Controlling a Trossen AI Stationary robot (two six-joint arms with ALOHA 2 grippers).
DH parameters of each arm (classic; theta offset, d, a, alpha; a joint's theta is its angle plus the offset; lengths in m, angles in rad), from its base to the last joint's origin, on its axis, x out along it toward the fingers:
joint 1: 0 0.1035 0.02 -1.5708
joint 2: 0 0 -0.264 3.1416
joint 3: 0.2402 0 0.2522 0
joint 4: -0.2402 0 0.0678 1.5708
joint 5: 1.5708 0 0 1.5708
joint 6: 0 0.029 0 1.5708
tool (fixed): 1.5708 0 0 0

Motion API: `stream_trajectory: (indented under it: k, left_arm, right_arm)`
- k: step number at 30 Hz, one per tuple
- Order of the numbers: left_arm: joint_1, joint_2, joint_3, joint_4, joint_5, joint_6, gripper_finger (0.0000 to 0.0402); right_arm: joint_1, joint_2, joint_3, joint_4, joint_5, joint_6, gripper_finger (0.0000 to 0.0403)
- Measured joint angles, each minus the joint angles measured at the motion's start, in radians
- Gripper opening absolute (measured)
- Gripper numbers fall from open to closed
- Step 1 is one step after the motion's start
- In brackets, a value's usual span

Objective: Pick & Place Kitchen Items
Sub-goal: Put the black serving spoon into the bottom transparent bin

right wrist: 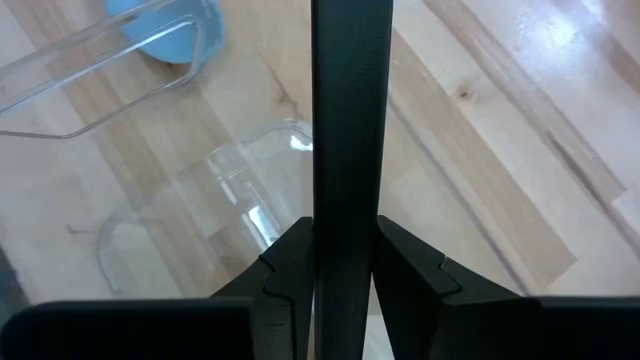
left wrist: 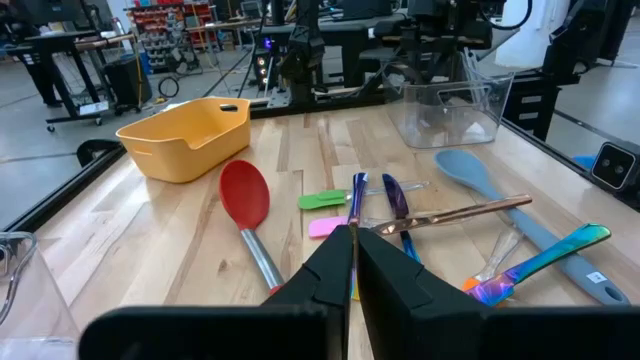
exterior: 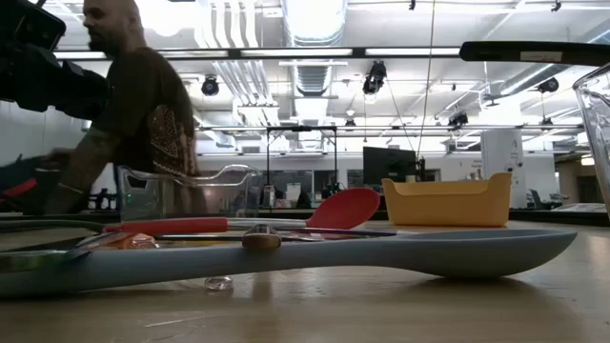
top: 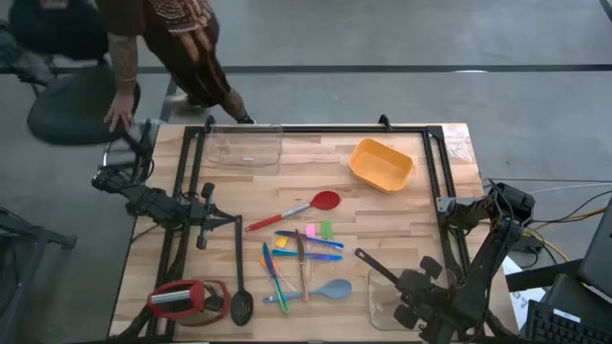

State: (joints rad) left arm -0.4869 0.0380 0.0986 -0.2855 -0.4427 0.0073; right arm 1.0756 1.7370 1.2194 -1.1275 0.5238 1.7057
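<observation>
A: What is the right gripper (right wrist: 340, 265) doing?

B: Its fingers (right wrist: 285, 275) are clamped on the flat handle of a long black spoon (right wrist: 350, 110), which runs straight out from between them. Just beyond the fingertips, under the handle, stands a clear tub (right wrist: 150, 180), and the grey-blue spoon (right wrist: 165, 25) shows past the tub's far wall.

A: And from above?

B: The black spoon (top: 378, 268) slants up and away from the gripper (top: 421, 287) over the clear tub (top: 382, 304).

A: The left gripper (left wrist: 353, 270)?

B: Fingers pressed together with nothing between them. It hovers well above the table (left wrist: 130, 230). Right ahead of the fingertips lies the red-headed spatula (left wrist: 245, 195), its handle running back beside one finger (left wrist: 320, 275). Ahead and to the other side is the heap of thin sticks (left wrist: 395, 200), with a green piece (left wrist: 322, 200) and a pink piece (left wrist: 325, 228) nearest the tips.

A: Anything farther out?

B: An orange tub (left wrist: 185, 135) beyond the spatula head. In the high view a second black spoon (top: 239, 287) lies close to the left gripper (top: 204, 225), beside a squat red-and-black object (top: 182, 299).
</observation>
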Motion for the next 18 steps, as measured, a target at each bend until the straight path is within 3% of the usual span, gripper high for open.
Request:
stream_trajectory:
  k: [9, 18]
  left_arm:
    - [0.000, 0.000, 0.000, 0.000, 0.000, 0.000, 0.0023]
    - [0.000, 0.000, 0.000, 0.000, 0.000, 0.000, 0.0023]
  right_arm:
    - [0.000, -0.005, 0.000, 0.002, -0.103, 0.012, 0.0144]
    - [0.000, -0.077, 0.001, -0.026, -0.106, 0.015, 0.0184]
